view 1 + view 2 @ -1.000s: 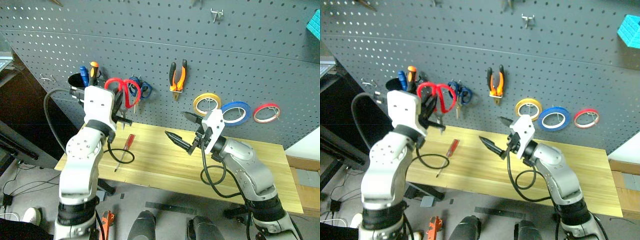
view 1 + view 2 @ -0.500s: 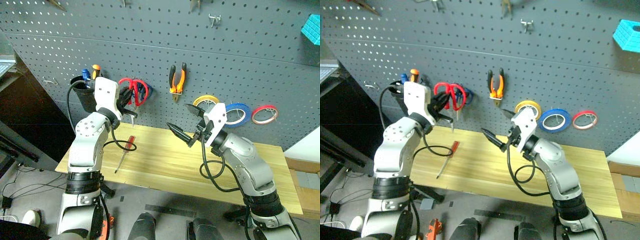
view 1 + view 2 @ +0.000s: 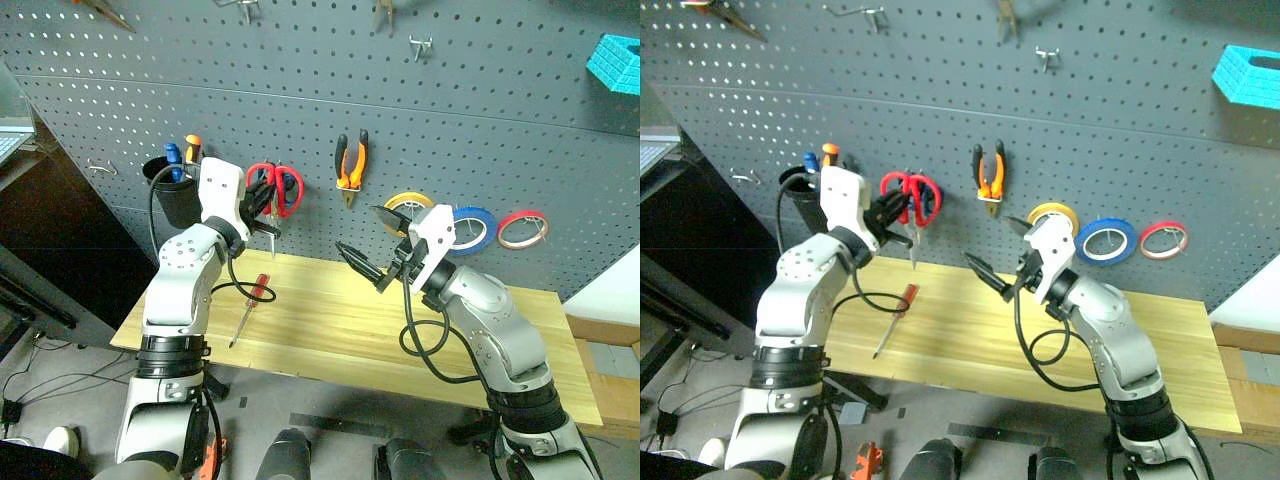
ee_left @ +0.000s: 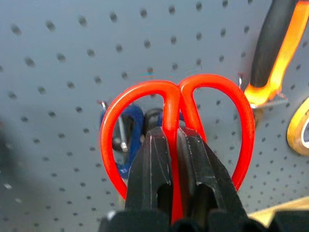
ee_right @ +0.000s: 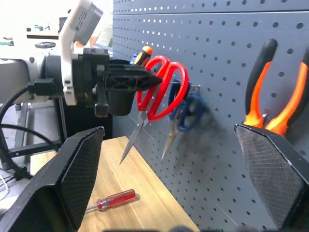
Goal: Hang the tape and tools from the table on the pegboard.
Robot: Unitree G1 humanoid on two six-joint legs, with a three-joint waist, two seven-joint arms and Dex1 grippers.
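Red-handled scissors (image 4: 176, 125), no legible markings

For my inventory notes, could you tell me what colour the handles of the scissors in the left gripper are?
Bright red; the scissors show best in the left wrist view, pinched in the left gripper.

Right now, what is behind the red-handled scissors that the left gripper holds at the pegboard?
Behind the red scissors hang blue-handled scissors on a metal hook of the pegboard. Their blades are covered by the left gripper in the wrist view.
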